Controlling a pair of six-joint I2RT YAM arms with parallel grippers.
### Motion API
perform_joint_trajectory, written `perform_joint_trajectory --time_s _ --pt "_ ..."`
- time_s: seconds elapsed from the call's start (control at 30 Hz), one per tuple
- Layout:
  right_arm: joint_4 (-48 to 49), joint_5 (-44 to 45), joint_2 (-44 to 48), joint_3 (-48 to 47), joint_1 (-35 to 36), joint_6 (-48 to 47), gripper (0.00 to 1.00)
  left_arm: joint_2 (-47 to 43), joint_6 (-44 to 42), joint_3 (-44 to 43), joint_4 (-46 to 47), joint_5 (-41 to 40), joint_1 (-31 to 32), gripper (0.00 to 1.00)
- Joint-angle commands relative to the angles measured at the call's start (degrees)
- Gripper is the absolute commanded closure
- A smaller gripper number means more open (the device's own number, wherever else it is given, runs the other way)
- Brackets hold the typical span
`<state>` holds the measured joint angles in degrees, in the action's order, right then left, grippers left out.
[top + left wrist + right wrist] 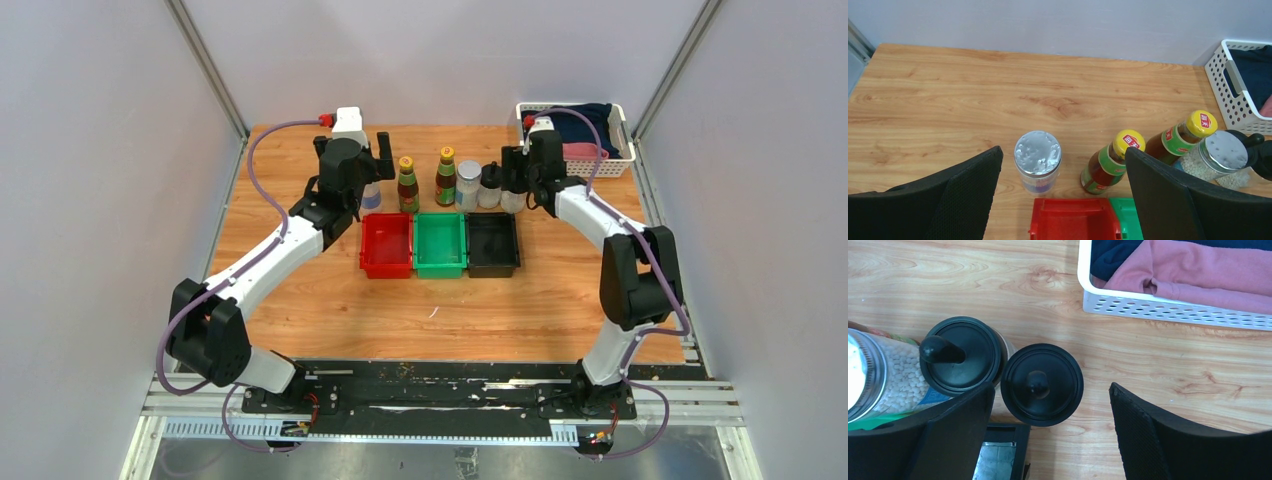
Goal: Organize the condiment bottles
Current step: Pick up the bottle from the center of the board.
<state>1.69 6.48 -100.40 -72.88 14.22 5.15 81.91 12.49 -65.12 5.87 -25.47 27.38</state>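
Six condiment bottles stand in a row behind three bins. From the left: a silver-lidded jar (371,196) (1038,159), two brown bottles with yellow caps (407,185) (445,177), a second silver-lidded jar (468,185), and two pale bottles with black domed caps (490,184) (959,355). My left gripper (355,162) (1063,155) is open above the left jar, which stands below the fingers untouched. My right gripper (523,172) (1051,387) is open over the rightmost black-capped bottle (1042,384), which is mostly hidden in the top view.
A red bin (387,243), a green bin (441,243) and a black bin (493,243) sit side by side in front of the bottles. A white basket (620,150) with folded cloth stands at the back right corner.
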Motion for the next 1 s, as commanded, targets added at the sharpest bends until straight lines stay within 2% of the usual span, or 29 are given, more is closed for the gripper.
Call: perform_joint_trajectory --time_s 0.0,0.67,0.73,0.97 --pt "-3.08 0.59 -1.97 -2.22 -1.18 0.31 0.12 -1.28 0.65 0.55 0.64 0.13 -0.13 0.00" --pt "-3.19 -2.98 -8.87 -7.41 -2.08 -0.43 0.15 0.87 0.56 0.00 0.59 -0.10 -0.13 0.00" --pt "-3.14 -3.42 -9.30 -7.64 -2.17 -0.42 0.19 1.12 0.60 -0.07 0.59 -0.02 -0.13 0.00" --pt "-3.19 -4.60 -9.01 -7.42 -2.28 -0.68 0.56 0.90 0.85 0.37 0.54 0.02 -0.13 0.00"
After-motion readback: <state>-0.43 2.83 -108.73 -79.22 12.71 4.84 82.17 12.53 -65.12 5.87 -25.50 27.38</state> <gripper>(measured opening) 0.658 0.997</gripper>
